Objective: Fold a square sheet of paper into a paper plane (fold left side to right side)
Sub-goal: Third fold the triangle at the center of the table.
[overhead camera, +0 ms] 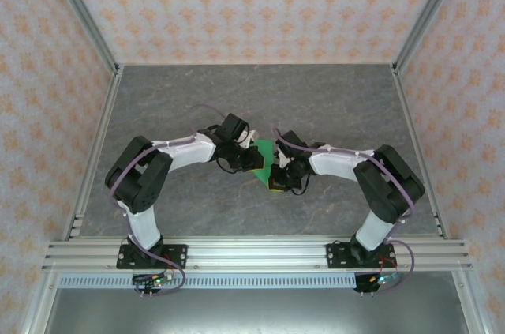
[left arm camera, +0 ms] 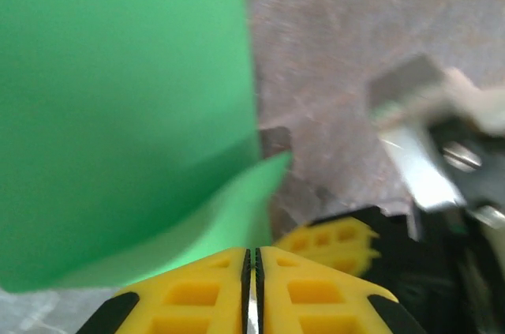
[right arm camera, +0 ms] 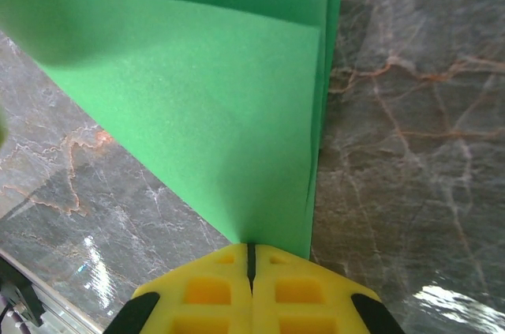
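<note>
Yellow-fingered right gripper (right arm camera: 251,259) pinches the folded green paper (right arm camera: 197,97) at its pointed corner, while left gripper (left arm camera: 252,263), jaws nearly together, is closing beside a lifted flap's edge above the grey table (right arm camera: 410,113).

My grey marbled tabletop (overhead camera: 197,97) sits between walls (overhead camera: 252,2) papered in an orange pattern. Aluminium rails (overhead camera: 252,251) cross its near edge, then a pale slotted strip (overhead camera: 260,279), perhaps ducting.
</note>
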Controlling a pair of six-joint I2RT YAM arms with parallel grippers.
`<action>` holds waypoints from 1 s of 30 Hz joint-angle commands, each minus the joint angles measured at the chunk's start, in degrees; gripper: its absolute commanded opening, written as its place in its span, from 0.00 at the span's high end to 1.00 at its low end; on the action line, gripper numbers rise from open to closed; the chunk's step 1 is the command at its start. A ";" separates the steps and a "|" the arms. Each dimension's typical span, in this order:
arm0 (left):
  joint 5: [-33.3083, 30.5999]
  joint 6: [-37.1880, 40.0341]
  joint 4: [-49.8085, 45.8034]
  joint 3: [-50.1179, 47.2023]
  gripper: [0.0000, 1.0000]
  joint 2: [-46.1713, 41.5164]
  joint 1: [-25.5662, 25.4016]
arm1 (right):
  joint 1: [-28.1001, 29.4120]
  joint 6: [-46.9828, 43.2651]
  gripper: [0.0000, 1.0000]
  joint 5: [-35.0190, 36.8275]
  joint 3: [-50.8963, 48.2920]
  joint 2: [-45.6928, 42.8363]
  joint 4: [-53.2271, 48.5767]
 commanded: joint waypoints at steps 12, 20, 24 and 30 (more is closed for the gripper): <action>0.23 -3.66 3.99 -2.42 0.98 2.93 -3.83 | 0.12 0.32 1.00 6.45 -2.65 4.30 -1.59; -0.96 -4.78 5.85 -3.67 1.00 5.80 -4.05 | 0.14 -0.11 1.00 6.53 -2.28 4.97 -2.12; -2.63 -4.26 6.01 -4.48 1.00 7.85 -4.05 | 0.12 -0.46 1.00 7.19 -2.06 5.33 -3.03; -4.67 -3.15 6.12 -5.07 1.00 9.18 -3.88 | 0.12 -0.82 1.00 7.92 -2.02 5.40 -3.87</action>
